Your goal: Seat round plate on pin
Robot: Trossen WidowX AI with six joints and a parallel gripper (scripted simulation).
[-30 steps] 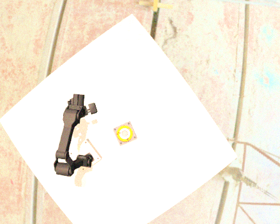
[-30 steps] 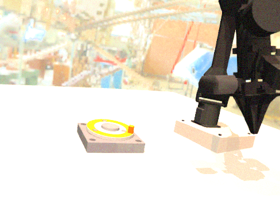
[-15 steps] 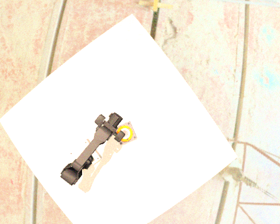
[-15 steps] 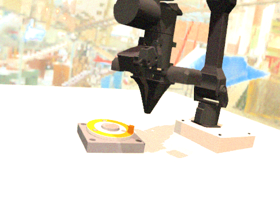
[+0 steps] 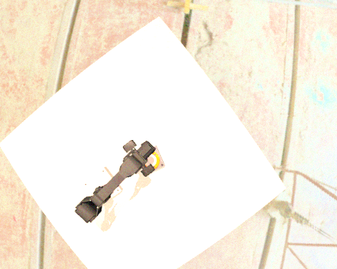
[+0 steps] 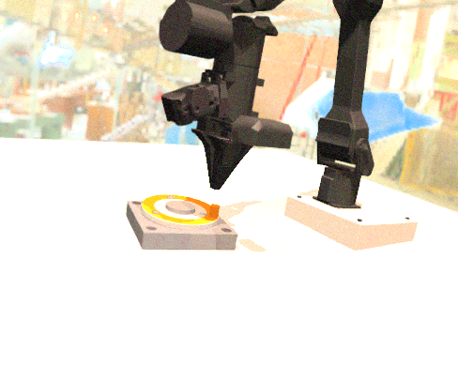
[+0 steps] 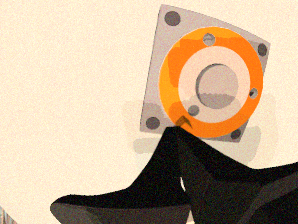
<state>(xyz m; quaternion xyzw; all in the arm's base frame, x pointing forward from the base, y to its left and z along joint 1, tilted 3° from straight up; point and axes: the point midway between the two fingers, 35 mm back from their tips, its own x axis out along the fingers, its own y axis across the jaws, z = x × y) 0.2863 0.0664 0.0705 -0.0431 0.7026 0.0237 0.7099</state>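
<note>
The claw point(image 6: 215, 184) hangs pressed together on nothing, its point just above the round plate point(image 6: 179, 209) and not touching it. In the wrist view the tip sits at the plate's near rim, beside the orange tab point(image 6: 213, 211), so the tab lies right ahead for a sideways nudge. The plate rests on the grey base point(image 6: 182, 234) around the post point(image 6: 181, 205). The pin is too small to pick out. Farther right stands the arm's mount point(image 6: 351, 225), well apart.
</note>
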